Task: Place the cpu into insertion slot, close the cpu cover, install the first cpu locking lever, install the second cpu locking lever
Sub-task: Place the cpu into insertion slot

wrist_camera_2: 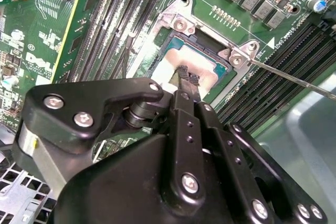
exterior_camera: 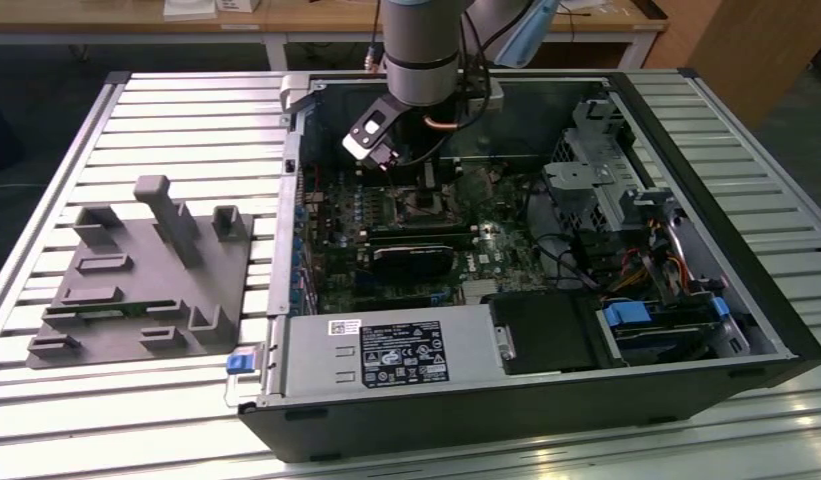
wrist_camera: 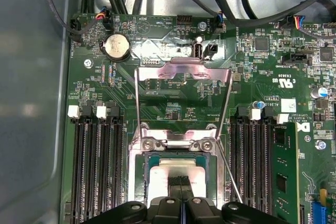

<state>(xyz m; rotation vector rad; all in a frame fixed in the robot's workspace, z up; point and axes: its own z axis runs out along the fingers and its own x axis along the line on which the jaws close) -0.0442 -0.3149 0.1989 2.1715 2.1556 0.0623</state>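
The cpu [wrist_camera: 167, 170] lies flat in the insertion slot [wrist_camera: 145, 157] on the green motherboard, its pale metal top [wrist_camera_2: 202, 62] facing up. My gripper [wrist_camera_2: 187, 79] hangs straight over it. The thin black fingertips [wrist_camera: 177, 181] are shut together at the chip's top face, with nothing between them. The cpu cover [wrist_camera: 182, 70], a silver frame with a square window, is swung open and leans back behind the slot. Two thin wire locking levers [wrist_camera: 229, 166] [wrist_camera: 137, 103] stand free at the slot's sides. In the exterior view the gripper [exterior_camera: 417, 180] reaches down into the open case above the slot [exterior_camera: 421, 207].
Long black memory slots [wrist_camera: 100, 166] flank the socket on both sides. One locking lever [wrist_camera_2: 294, 80] juts out over the memory slots. A black card [exterior_camera: 413, 262], a power supply [exterior_camera: 383, 355] and drive bays [exterior_camera: 610, 190] crowd the case. A grey fixture [exterior_camera: 137, 270] sits on the slatted table.
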